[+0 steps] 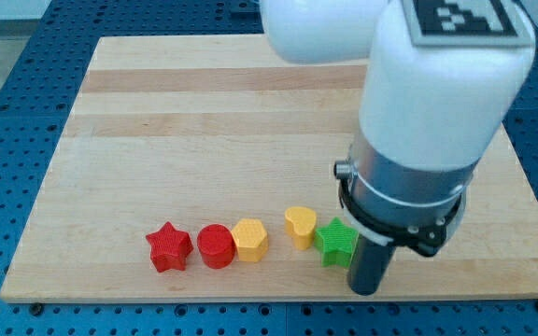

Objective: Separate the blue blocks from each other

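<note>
No blue block shows in the camera view; the arm's white body may hide some. My tip [365,290] rests on the board near the view's bottom edge, just right of and touching or nearly touching a green star block [336,242]. A yellow heart-like block [300,226] sits against the green star's left. Further left lie a yellow hexagon block [250,240], a red cylinder block [217,246] and a red star block [169,246], in a row.
The wooden board [204,121] lies on a blue perforated table [26,75]. The arm's large white body [437,84] covers the board's right part. The board's bottom edge runs just below my tip.
</note>
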Available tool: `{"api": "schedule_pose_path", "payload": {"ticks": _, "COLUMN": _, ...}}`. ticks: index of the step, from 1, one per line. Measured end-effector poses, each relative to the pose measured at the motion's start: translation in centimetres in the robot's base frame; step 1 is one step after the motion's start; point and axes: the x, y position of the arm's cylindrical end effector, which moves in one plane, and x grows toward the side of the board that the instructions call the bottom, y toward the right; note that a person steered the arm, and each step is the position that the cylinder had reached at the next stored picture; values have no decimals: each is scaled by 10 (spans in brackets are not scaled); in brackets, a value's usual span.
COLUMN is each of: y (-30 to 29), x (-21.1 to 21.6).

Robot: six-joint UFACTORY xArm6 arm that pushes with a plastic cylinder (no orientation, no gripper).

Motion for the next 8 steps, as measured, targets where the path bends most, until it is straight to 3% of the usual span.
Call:
{"api": "schedule_pose_path", "payload": {"ticks": 2, "y": 6, "x": -82}}
{"api": "schedule_pose_path", "payload": {"ticks": 4, "y": 21, "x": -83}}
{"api": "schedule_pose_path", "payload": {"ticks": 5, "y": 23, "x": -124}}
{"api": "schedule_pose_path", "payload": {"ticks": 7, "y": -10, "x": -269}}
{"api": "schedule_pose_path", "payload": {"ticks": 8, "y": 12, "x": -326}}
